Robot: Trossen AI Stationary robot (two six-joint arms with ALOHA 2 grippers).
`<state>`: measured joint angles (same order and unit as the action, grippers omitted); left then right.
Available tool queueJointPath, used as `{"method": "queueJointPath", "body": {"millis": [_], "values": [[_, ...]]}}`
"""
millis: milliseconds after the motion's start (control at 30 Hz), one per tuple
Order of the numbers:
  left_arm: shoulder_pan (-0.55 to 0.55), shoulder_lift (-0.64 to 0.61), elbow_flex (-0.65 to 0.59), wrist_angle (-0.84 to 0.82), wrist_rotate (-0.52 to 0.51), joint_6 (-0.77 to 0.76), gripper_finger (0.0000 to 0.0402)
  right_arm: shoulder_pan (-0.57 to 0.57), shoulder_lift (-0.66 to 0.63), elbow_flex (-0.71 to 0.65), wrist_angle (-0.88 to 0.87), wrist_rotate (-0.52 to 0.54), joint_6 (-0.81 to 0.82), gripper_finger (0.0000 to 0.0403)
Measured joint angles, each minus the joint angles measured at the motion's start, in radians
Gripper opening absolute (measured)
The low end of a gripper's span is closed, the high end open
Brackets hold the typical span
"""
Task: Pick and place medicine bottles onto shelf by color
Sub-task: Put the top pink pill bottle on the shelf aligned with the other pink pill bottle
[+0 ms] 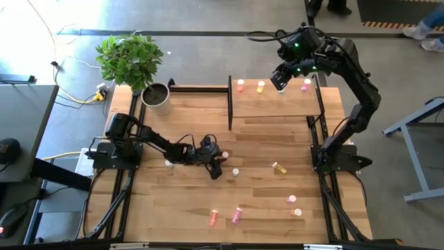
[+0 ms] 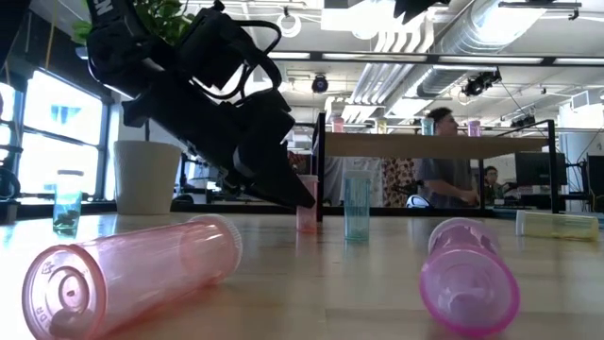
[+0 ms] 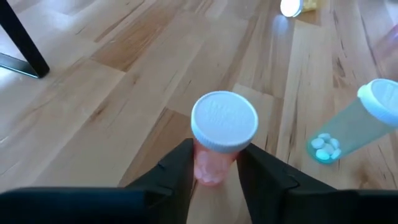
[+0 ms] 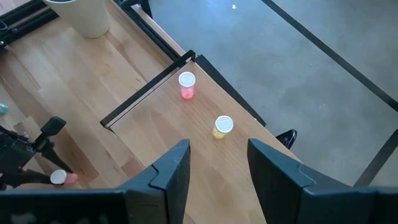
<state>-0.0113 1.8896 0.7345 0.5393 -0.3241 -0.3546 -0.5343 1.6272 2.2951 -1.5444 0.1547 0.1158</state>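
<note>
One upright red-pink bottle point(image 3: 219, 140) with a white cap is bracketed by the left gripper point(image 3: 214, 171) mid-table, fingers at its sides – contact cannot be told – while the right gripper point(image 4: 217, 168) is held spread and empty above the shelf point(image 1: 277, 104), where a few bottles are stood.

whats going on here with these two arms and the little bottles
The left claw is down at the table, straddling an upright pink medicine bottle with a white cap. The right claw hovers open over the shelf, where a red-pink bottle and a yellow bottle already stand. Other bottles lie scattered on the table.
</note>
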Motion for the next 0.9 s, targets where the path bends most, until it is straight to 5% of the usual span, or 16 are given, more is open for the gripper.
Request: {"method": "queueJointPath", "body": {"millis": [500,900], "values": [[0.000,-0.019,0.001,-0.004,0.072,-0.024,0.0092,0.000,0.000,0.000,0.000,-0.054,-0.001,0.0151],[0.077,-0.236,0.000,-0.148,0.102,0.030,0.0092,0.009,0.000,0.000,0.000,-0.224,-0.046,0.0156]]}}
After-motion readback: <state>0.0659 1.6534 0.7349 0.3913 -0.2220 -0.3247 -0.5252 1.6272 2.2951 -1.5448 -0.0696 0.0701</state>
